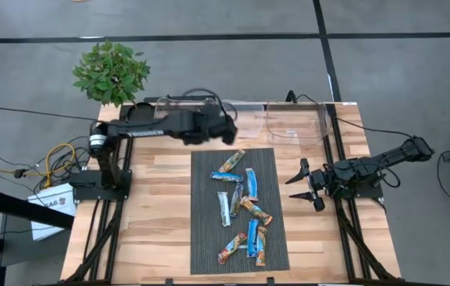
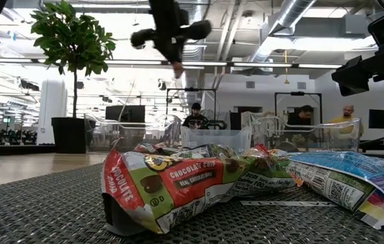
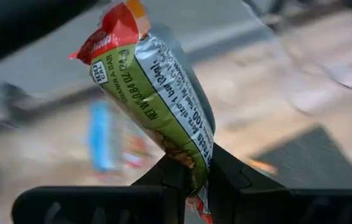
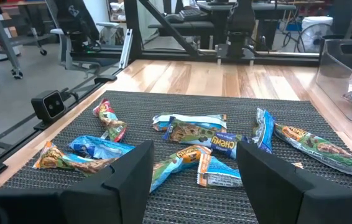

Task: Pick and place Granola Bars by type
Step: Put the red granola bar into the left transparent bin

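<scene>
Several wrapped granola bars (image 1: 241, 199) in blue, orange-red and silvery wrappers lie scattered on a dark ribbed mat (image 1: 205, 238); the right wrist view shows them (image 4: 194, 134) up close. My left gripper (image 1: 226, 131) hangs high over the mat's far edge, near the clear bins, shut on a bar with a green and red wrapper (image 3: 157, 87). In the low view it (image 2: 176, 64) points down from the top. My right gripper (image 1: 303, 184) waits open at the mat's right side, its fingers (image 4: 194, 165) level and facing the pile. My left gripper pinches the green and red bar by one end (image 3: 190, 158) between its two fingers. The rest of the bar sticks out past the fingertips, lifted clear of the table, with its red crimped end (image 3: 111, 34) farthest from the fingers.
Three clear plastic bins (image 1: 181, 107) (image 1: 296, 119) stand at the table's far edge; the left one holds at least one wrapper. A potted plant (image 1: 112, 71) stands at the far left corner. Bare wood lies to the left of the mat.
</scene>
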You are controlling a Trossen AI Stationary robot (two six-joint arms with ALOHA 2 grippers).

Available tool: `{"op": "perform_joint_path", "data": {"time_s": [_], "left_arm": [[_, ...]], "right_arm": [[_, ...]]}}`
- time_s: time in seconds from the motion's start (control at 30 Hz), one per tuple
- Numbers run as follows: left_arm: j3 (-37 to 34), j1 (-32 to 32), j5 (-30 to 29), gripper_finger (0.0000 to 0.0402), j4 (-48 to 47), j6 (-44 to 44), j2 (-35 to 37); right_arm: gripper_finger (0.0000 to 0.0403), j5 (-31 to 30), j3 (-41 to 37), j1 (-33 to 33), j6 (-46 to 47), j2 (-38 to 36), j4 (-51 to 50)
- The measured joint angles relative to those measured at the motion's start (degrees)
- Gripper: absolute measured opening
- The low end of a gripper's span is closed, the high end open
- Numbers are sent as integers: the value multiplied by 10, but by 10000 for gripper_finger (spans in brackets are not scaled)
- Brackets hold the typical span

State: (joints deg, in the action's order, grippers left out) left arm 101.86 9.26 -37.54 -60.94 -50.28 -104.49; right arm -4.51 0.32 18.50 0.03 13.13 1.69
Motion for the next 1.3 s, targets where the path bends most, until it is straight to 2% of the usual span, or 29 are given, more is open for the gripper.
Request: {"op": "perform_joint_path", "data": {"time_s": [0.27, 0.5, 0.7, 1.0, 1.2, 1.3], "left_arm": [[0, 73, -76, 32, -102, 88, 44], [0, 111, -117, 32, -134, 161, 57], [0, 129, -114, 32, -131, 193, 57], [0, 134, -111, 32, -127, 197, 57], [-1, 143, -86, 32, -128, 192, 50], [-26, 146, -75, 32, -102, 192, 52]], "right_arm": [[221, 0, 0, 0, 0, 0, 0], [221, 0, 0, 0, 0, 0, 0], [221, 0, 0, 0, 0, 0, 0], [221, 0, 0, 0, 0, 0, 0], [221, 0, 0, 0, 0, 0, 0], [221, 0, 0, 0, 0, 0, 0]]}}
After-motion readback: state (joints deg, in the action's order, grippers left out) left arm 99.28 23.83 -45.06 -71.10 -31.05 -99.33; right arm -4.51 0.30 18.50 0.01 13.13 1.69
